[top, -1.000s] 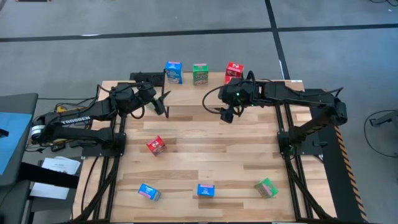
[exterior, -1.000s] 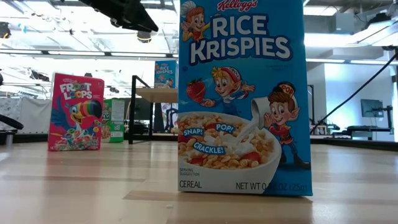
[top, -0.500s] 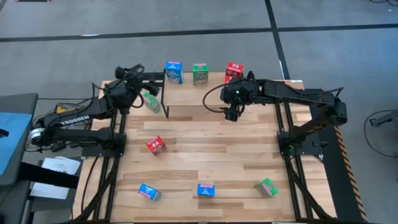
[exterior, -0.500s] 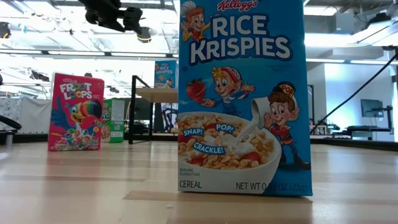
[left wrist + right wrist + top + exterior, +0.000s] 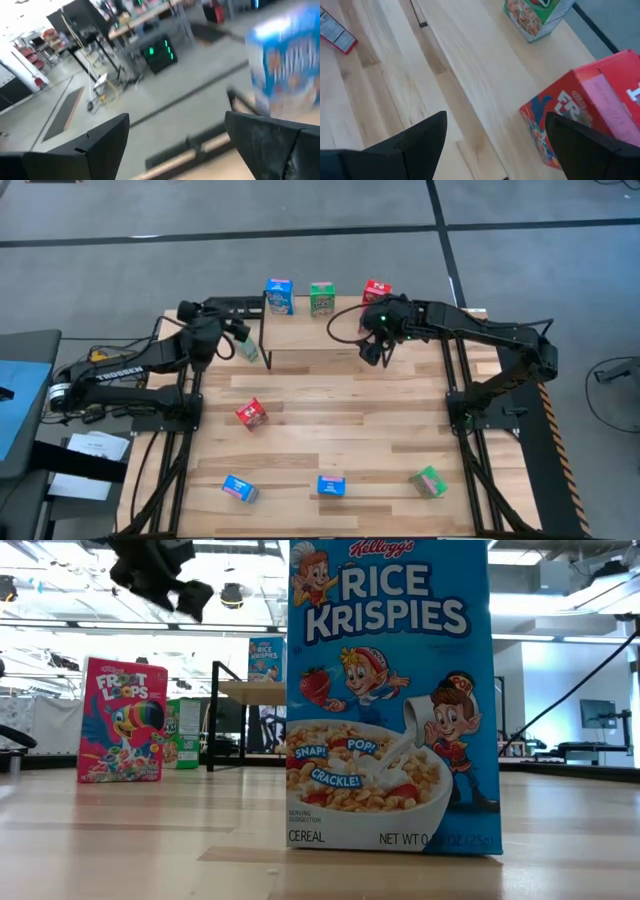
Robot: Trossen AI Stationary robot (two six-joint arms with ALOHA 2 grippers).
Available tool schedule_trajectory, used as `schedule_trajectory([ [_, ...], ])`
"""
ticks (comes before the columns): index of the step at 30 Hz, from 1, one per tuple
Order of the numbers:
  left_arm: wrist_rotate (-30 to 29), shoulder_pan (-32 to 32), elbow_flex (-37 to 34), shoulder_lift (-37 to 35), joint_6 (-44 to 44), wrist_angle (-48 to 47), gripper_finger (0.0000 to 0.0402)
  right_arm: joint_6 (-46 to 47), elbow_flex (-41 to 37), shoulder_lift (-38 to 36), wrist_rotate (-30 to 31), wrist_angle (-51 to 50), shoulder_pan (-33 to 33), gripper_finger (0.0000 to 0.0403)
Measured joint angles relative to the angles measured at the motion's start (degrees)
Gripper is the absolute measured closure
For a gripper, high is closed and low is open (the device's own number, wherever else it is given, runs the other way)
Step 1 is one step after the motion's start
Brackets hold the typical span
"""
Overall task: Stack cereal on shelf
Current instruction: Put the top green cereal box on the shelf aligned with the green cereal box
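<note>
Small light-wood shelf board on thin black legs [image 5: 305, 332] carries three printed cardboard cereal boxes: blue [image 5: 279, 296], green [image 5: 322, 298], red [image 5: 376, 292]. Left gripper [image 5: 175, 145] raised off the shelf's left end, jaws wide, empty (view blurred). Right gripper [image 5: 495, 145] hovers beside the red box, jaws spread, holding nothing.

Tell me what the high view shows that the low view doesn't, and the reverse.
Only high: the right gripper by the light-wood shelf, and a green cardboard box at the table's front. Only low: the Rice Krispies print on the nearest blue cardboard box. Both: the red cardboard box on the table and the blue box on the shelf.
</note>
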Motion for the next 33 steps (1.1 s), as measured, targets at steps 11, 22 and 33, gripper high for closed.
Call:
schedule_trajectory([
  [11, 6.2, 0.3, 0.0, 0.0, -9.9, -13.4, 0.0081, 1.9, 0.0, 0.0, 0.0, -0.4, 6.4, 0.0045],
  [22, 21.4, 4.2, 0.0, 0.0, 15.7, -6.5, 0.0081, 2.2, 0.0, 0.0, 0.0, -0.4, 12.3, 0.0045],
  [33, 47.6, 17.0, 11.2, 0.1, 23.3, -17.0, 0.0081, -1.9, 0.0, 0.0, 0.0, -0.6, 12.6, 0.0045],
])
